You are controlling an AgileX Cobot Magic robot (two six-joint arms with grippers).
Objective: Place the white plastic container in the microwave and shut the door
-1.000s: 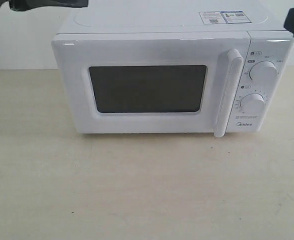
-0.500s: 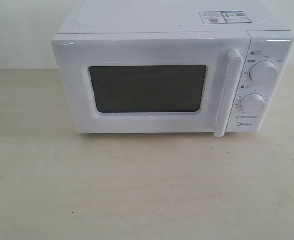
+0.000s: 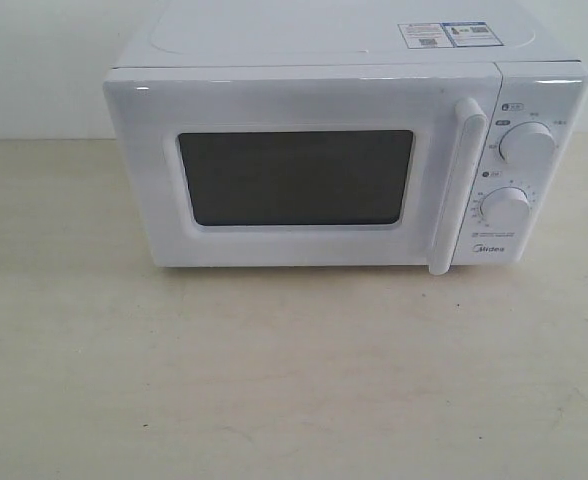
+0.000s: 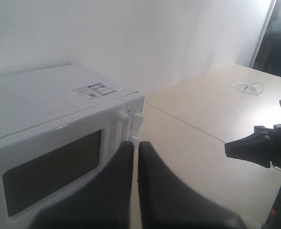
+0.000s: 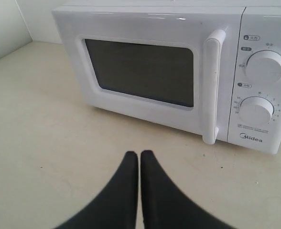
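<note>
Right gripper (image 5: 139, 154): jaws pressed together, nothing between them. It hung over bare table (image 3: 294, 380), short of the microwave (image 3: 274, 40) front. Left gripper (image 4: 135, 143): jaws also clenched, empty, up high off the microwave's window side. A black arm part (image 4: 255, 145) showed off to one side in the left wrist view.

Microwave sat upright on the table, front facing the exterior camera. Door (image 3: 294, 245) was fully shut, flush with the control panel. The vertical bar handle (image 3: 456, 185) sat just beside the two dials, upper (image 3: 527, 143) and lower (image 3: 506, 207), with the Midea logo (image 3: 489, 251) under them. The window (image 3: 294, 178) was too dark to see through. White plastic container was not visible in any view, so I couldn't tell where it was.

Sticker (image 3: 446, 34) was on the top panel, toward the front on the dial side. Farther out on the table was a small wire-like item (image 4: 248, 87), well apart from the microwave. Plain white wall (image 3: 34, 70) behind.
</note>
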